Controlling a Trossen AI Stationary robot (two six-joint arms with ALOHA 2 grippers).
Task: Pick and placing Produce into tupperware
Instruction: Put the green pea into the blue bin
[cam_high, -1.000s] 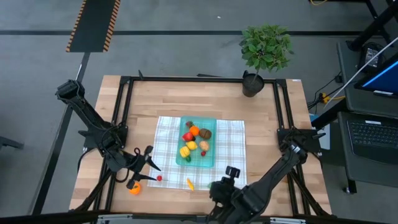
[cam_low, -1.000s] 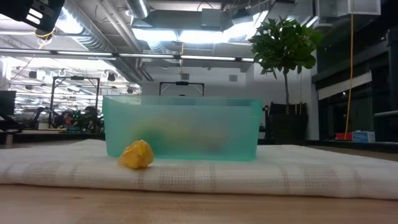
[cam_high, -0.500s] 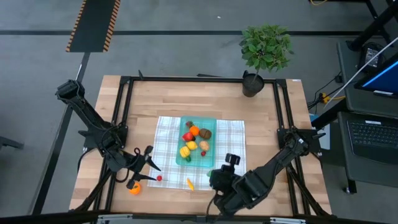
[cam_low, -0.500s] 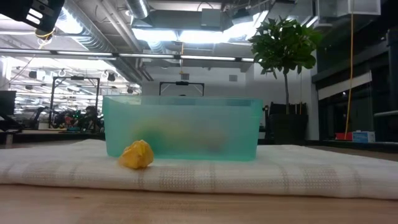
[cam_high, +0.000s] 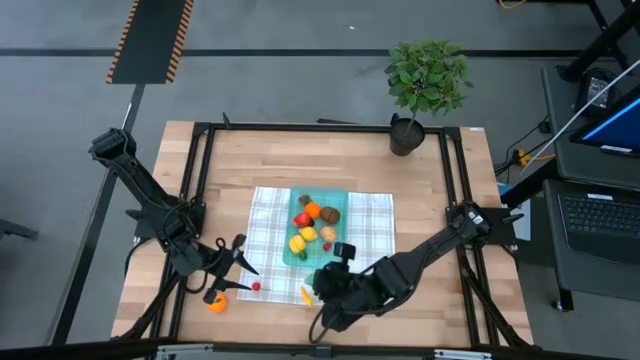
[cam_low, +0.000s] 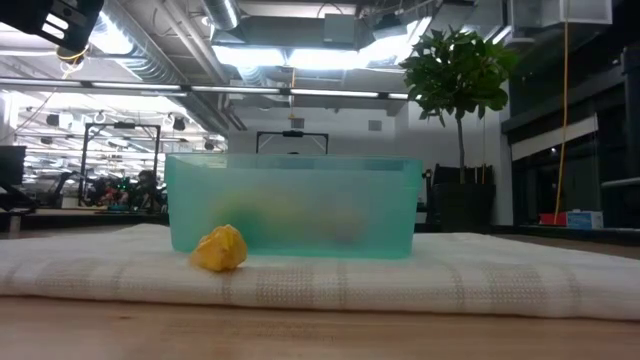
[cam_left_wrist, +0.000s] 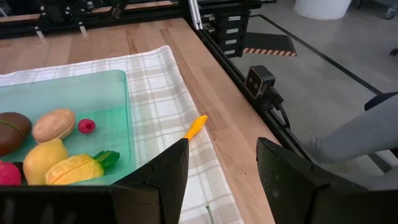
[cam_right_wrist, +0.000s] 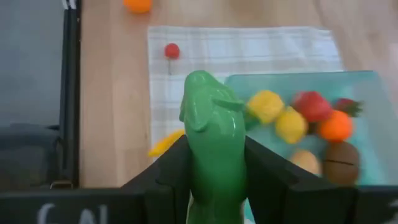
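1. Left gripper first: I am seeing it hovering over the bare wood at the near-left of the table, its fingers spread apart with nothing between them.
2. I am noting an orange toy fruit lying on the wood just beside that gripper, and a small red cherry-like piece sitting at the left edge of the checked cloth.
3. I am watching a thin yellow-orange piece resting on the near edge of the cloth, outside the container.
4. I am finding the teal tupperware sitting in the middle of the cloth, holding red, orange, yellow, tan and brown produce.
5. I am reading the right gripper as hanging just in front of the near edge of the tupperware, its fingers pinching a glossy green vegetable that is standing up between them.
6. I am seeing a potted plant standing at the far-right side of the table.
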